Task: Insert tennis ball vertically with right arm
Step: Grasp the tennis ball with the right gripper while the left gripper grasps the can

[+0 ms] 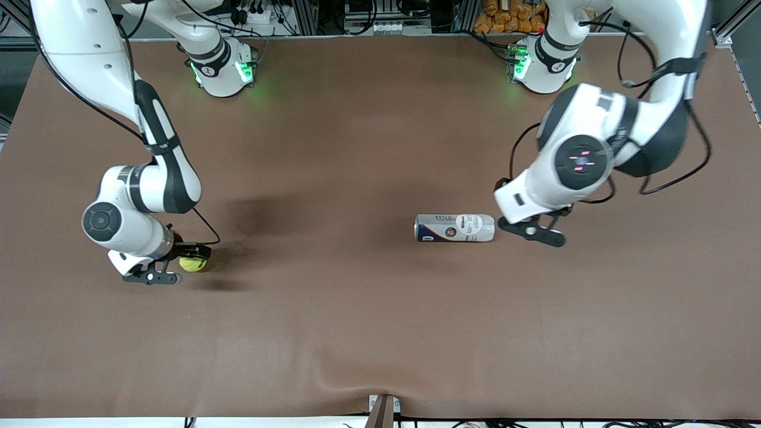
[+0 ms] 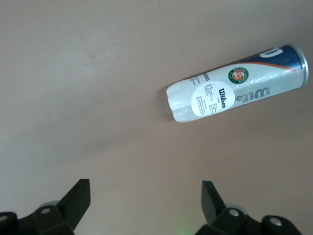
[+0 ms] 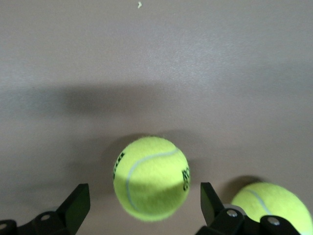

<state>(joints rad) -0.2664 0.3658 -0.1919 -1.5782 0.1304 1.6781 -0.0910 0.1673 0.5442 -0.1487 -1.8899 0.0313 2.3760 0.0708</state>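
1. Spreading across the whole scene: brown table [image 1: 357, 333].
2. Lying on its side mid-table, toward the left arm's end: tennis ball can [image 1: 455, 227], looking empty; needing standing up before any vertical insertion.
3. Hovering just beside the can's end: left gripper [image 1: 532, 230], fingers spread, holding nothing.
4. Hanging low over the tennis ball [image 1: 193, 263]: right gripper [image 1: 172, 261], released, jaws straddling it.
5. Judging the ball light, springy, felt-covered; pinching across its widest middle.
6. Showing in the right wrist view: second ball [image 3: 274, 205].

Probably lab: aluminium framing [image 1: 309, 15], cables [image 1: 261, 15]
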